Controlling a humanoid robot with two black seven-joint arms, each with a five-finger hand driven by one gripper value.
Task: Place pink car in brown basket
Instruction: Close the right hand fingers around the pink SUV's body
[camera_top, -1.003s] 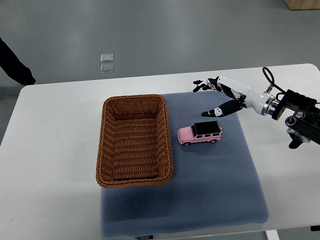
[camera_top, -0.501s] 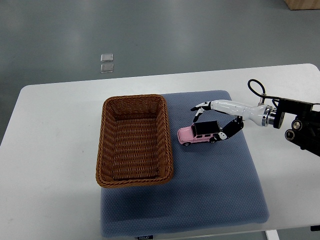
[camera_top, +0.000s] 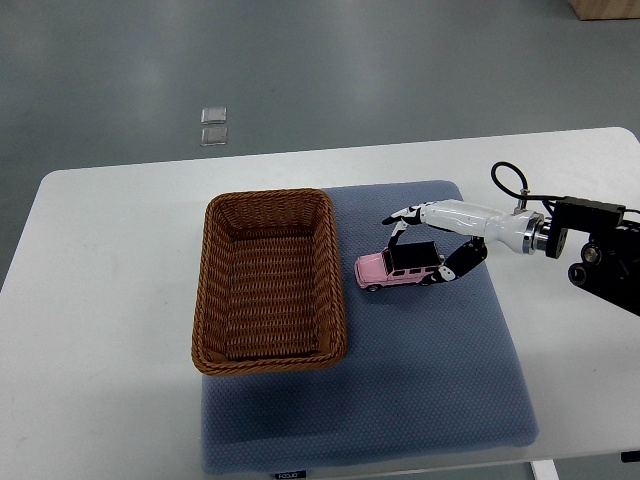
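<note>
One pink car (camera_top: 399, 267) with a black roof sits on my blue mat (camera_top: 420, 380), just right of the brown basket (camera_top: 270, 281); my right hand (camera_top: 432, 245) is open around it.

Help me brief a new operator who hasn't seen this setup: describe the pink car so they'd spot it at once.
On the white table lies a blue-grey mat with a brown basket on its left part. Just right of the basket, on the mat, stands the pink car, a small boxy toy with a black roof. It is the only pink thing there, and the right hand has its fingers open around it.
</note>
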